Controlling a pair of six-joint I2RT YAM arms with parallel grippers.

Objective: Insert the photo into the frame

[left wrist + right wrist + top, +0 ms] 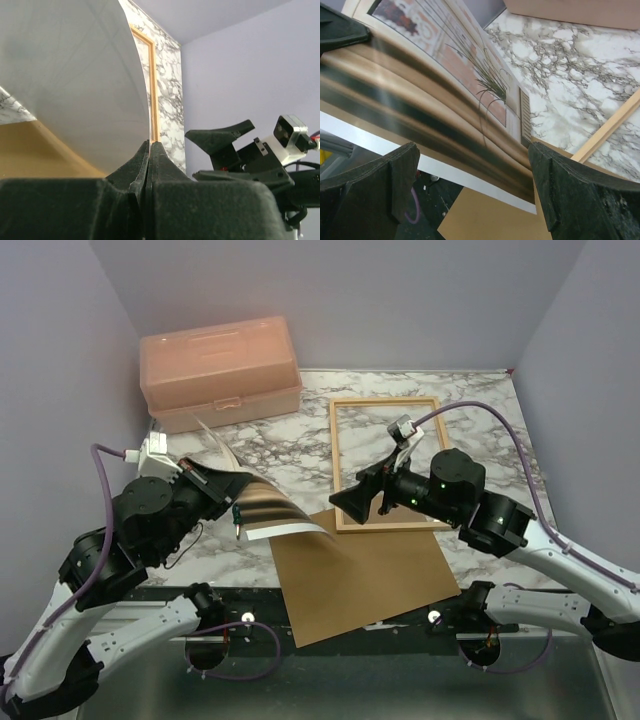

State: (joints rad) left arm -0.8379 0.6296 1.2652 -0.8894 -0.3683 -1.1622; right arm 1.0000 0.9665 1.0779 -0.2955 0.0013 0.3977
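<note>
The photo (268,502) hangs curled in the air above the table's left middle, its white back (75,75) toward the left wrist camera. My left gripper (228,488) is shut on its edge (149,146). The printed plant side (445,100) shows in the right wrist view. My right gripper (337,502) is open, its fingers (560,185) apart just right of the photo's free corner, not touching it. It also shows in the left wrist view (216,155). The light-wood frame (336,450) lies flat on the marble at the back right, behind my right gripper.
A brown backing board (360,575) lies flat at the near middle, partly under the photo and overlapping the frame's near bar. A peach toolbox (220,370) stands at the back left. The marble table (280,440) ends at lilac walls.
</note>
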